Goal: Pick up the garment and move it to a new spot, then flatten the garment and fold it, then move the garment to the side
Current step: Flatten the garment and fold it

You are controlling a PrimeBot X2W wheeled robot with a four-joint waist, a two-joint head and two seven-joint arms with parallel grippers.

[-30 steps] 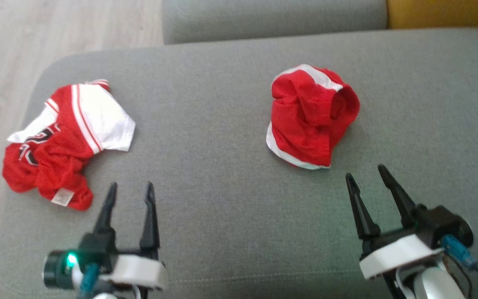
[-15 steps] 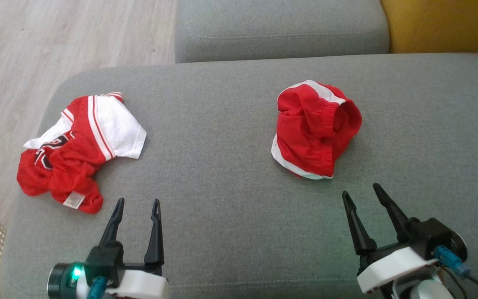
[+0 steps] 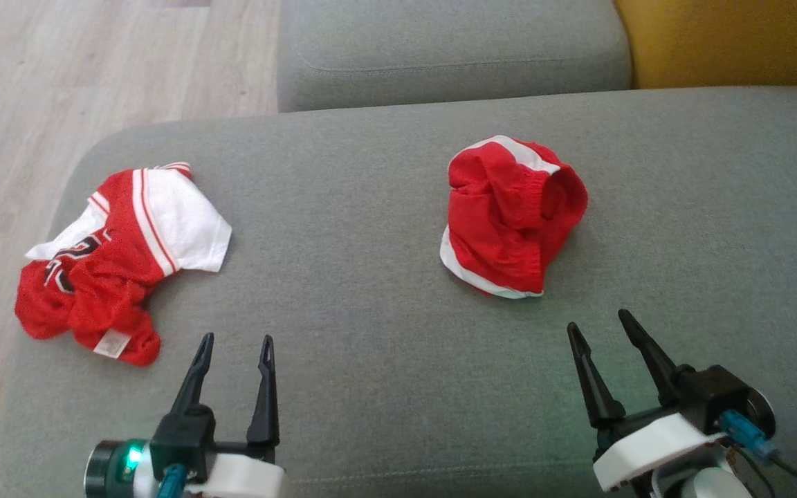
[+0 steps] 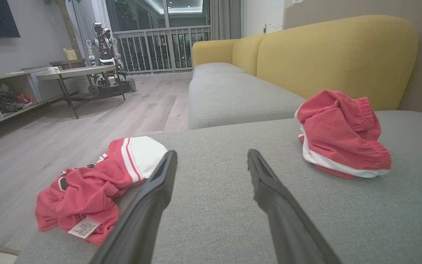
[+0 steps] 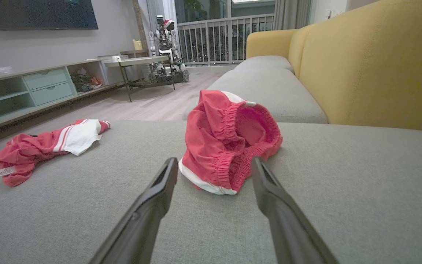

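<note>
Red shorts lie crumpled on the sofa, just ahead of the right tool; a red-and-white jersey lies near the left tool. Over the last second only the camera has shifted: both tools stay wide and empty, so pickup has not begun.

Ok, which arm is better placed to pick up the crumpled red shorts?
Right, I'd say. The right gripper sits open just short of the red shorts, with its fingers aimed toward them. The left gripper, also open, sits nearer the jersey, farther from the shorts.
</note>
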